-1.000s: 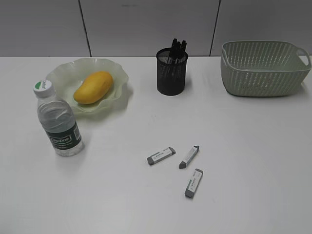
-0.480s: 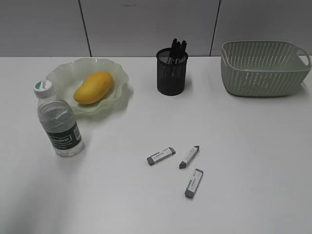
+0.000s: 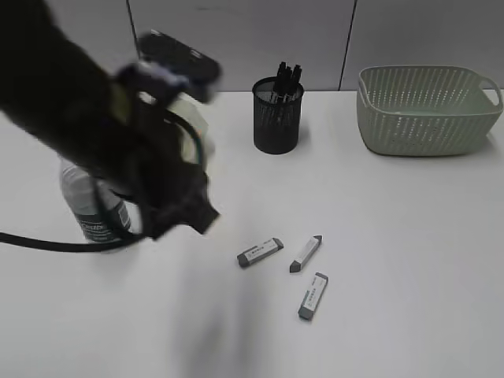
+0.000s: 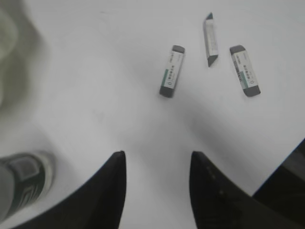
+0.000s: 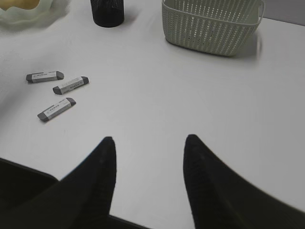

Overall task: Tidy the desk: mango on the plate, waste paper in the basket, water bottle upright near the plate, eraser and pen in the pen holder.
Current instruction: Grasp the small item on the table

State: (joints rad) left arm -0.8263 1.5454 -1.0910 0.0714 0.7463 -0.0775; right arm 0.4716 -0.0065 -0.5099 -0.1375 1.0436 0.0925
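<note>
A: Left to right, quick. Water bottle (image 3: 94,206) stands upright at the left of the counter (image 3: 394,260), mostly behind the blurred left arm. Plate (image 5: 21,14) sits just behind it; in the right wrist view a bit of yellow, probably the mango (image 5: 21,4), shows in it.

B: Left claw (image 4: 157,191)?

A: Spread apart, nothing held, hanging over bare counter with the three erasers ahead of it. Nearest eraser (image 4: 171,71), then a wedge-tipped one (image 4: 210,39), then a third (image 4: 245,70). All lie flat, apart from one another.

B: Handling?

A: My guess: light, stiff little blocks with paper sleeves, low on the counter. Pinch across the short width at the sleeve's middle; an end grip would likely let it pivot or slip.

B: Further right?

A: Pen holder (image 3: 277,115) with dark pens already standing in it, behind the erasers. Basket (image 3: 425,110) far right at the back; can't tell what's inside, no waste paper seen anywhere.

B: Right claw (image 5: 148,157)?

A: Spread apart too, nothing held, over bare counter well clear of the erasers.

B: What's left?

A: Judging by the layout, the erasers into the holder.
</note>
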